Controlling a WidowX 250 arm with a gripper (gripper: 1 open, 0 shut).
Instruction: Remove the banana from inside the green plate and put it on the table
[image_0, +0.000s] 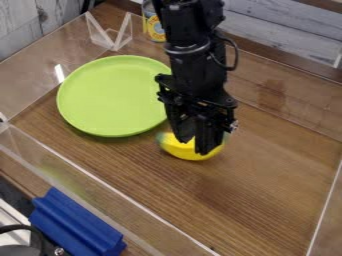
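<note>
The banana lies on the table, just off the near-right rim of the green plate and outside it. A short yellow arc of it shows, low behind and between the claw fingers; its greenish tips show on either side of them.

Claw state: the black fingers point almost straight down and straddle the banana. They appear parted a little, but whether they press on the fruit or stand clear of it cannot be told from this view.

Handling, judged from appearance:
- The banana looks like a moulded plastic toy: light, stiff, smooth and glossy, so probably somewhat slippery.
- It is not likely to bruise or break under a moderate squeeze.
- Its curved, rounded body may rock or roll a little once let go (the table is glossy and offers little friction).
- Best hold: across the thick middle, fingers on the two flatter flanks, not at the tapering ends.

Materials and shapes:
- Green plate: round, lime-green plastic, shallow raised rim, matte sheen, nothing visible in it.
- Table: brown wood-grain, reflective, bounded by clear acrylic walls.
- A blue ribbed object sits at the near left corner, outside the wall.
</note>
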